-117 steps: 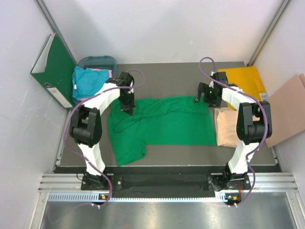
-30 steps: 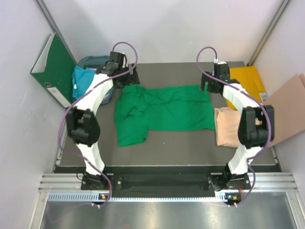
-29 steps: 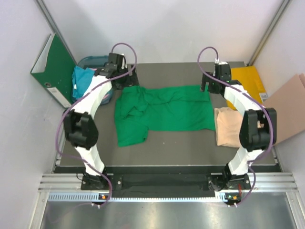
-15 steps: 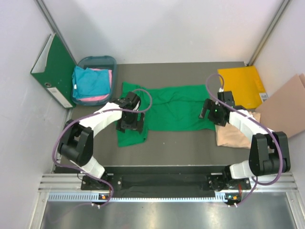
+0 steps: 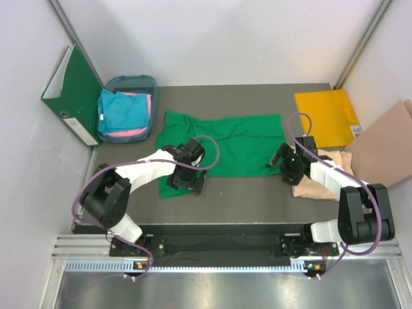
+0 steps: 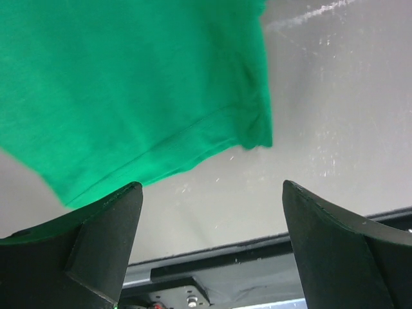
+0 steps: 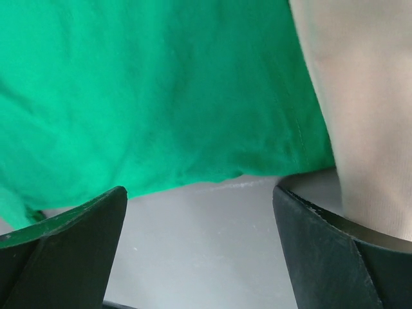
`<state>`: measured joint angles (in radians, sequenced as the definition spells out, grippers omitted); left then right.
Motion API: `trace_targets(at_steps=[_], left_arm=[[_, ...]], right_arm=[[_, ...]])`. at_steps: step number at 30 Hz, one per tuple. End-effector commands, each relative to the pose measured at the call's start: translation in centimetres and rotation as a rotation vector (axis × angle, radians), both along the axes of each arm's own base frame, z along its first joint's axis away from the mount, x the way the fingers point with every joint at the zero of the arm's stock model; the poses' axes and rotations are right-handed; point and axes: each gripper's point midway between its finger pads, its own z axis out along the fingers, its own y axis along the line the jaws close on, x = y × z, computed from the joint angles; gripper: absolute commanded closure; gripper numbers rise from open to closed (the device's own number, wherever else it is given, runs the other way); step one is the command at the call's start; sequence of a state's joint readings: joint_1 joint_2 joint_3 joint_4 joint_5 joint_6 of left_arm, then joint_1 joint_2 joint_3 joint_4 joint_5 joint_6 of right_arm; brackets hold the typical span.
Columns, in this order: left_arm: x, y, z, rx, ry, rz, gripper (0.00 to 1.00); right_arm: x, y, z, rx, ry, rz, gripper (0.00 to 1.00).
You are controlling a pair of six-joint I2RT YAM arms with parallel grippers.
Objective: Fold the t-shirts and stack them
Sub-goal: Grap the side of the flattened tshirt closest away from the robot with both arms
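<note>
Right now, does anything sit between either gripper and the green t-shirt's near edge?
Nothing visible does. The left gripper and right gripper hang open over the green t-shirt's near edge, with only table beneath. The beige t-shirt lies beside the right corner, not across it.

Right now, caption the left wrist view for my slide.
Open left gripper poised over a hemmed corner of the green t-shirt on the grey table.

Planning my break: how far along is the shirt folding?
Done: the beige t-shirt seems folded at the right. In hand: the green t-shirt lies spread flat, unfolded, left gripper and right gripper open above its near hem. Left: the teal t-shirt and pink t-shirt wait in the bin.
</note>
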<state>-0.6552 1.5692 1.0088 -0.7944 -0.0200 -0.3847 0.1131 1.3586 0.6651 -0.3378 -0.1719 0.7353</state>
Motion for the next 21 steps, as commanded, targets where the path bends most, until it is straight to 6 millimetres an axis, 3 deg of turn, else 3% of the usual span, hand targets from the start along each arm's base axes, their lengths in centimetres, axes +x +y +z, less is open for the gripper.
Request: trace_targets(at_steps=[1, 7, 10, 12, 13, 14, 15, 16, 17, 21], left_arm=[[1.1, -1.1, -1.0, 0.009, -0.051, -0.010, 0.07], [2.4, -0.9, -2.5, 0.063, -0.070, 0.016, 0.14], [2.9, -0.6, -3.0, 0.100, -0.071, 0.024, 0.28], [3.2, -0.6, -3.0, 0.109, -0.077, 0.036, 0.54], [3.4, -0.6, -3.2, 0.117, -0.079, 0.042, 0.68], [3.5, -0.5, -3.1, 0.128, -0.082, 0.056, 1.00], [3.6, -0.2, -3.1, 0.145, -0.084, 0.070, 1.00], [3.8, 0.1, -3.0, 0.163, -0.097, 0.085, 1.00], [3.8, 0.4, -2.6, 0.176, -0.099, 0.091, 1.00], [4.2, 1.3, -0.6, 0.208, -0.139, 0.133, 1.00]], right_arm=[[0.5, -0.6, 0.0, 0.054, -0.031, -0.104, 0.06], [1.0, -2.7, -0.7, 0.025, -0.046, -0.216, 0.08], [1.8, -3.2, -0.7, 0.005, -0.056, -0.235, 0.09], [2.1, -3.4, -1.2, -0.011, -0.044, -0.240, 0.10], [2.5, -3.4, -1.1, -0.010, -0.050, -0.243, 0.16], [2.7, -3.4, -1.3, -0.011, -0.040, -0.242, 0.27], [3.1, -3.3, -1.2, -0.008, -0.046, -0.241, 0.80], [3.3, -3.3, -1.2, -0.005, -0.042, -0.242, 0.93], [3.4, -3.1, -1.4, 0.003, -0.029, -0.234, 1.00], [4.2, -2.9, 0.3, 0.007, -0.059, -0.214, 1.00]])
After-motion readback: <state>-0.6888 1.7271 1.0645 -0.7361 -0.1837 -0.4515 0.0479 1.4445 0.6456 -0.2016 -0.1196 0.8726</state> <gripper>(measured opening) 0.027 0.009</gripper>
